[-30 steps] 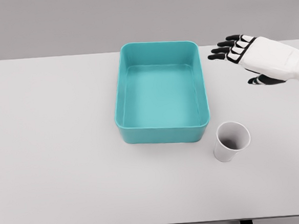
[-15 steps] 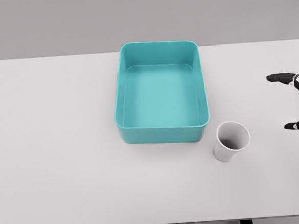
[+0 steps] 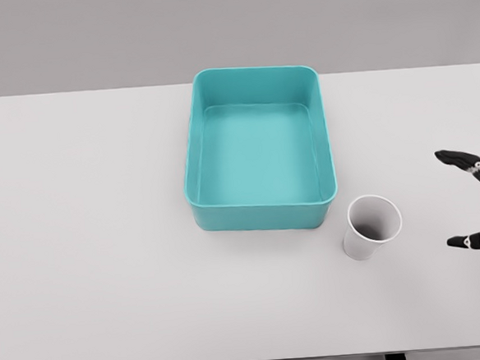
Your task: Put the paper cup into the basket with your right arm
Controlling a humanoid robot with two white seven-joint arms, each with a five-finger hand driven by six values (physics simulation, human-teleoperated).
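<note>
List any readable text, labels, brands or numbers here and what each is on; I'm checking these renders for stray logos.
None: no text, number or logo shows on the paper cup, the teal basket, the table or the right hand's fingers.

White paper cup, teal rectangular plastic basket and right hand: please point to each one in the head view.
White paper cup point(image 3: 370, 230), head view, on its outer side wall.
Teal rectangular plastic basket point(image 3: 259, 215), head view, on its near outer wall.
Right hand point(image 3: 478, 203), head view, midway between its two visible fingertips.
</note>
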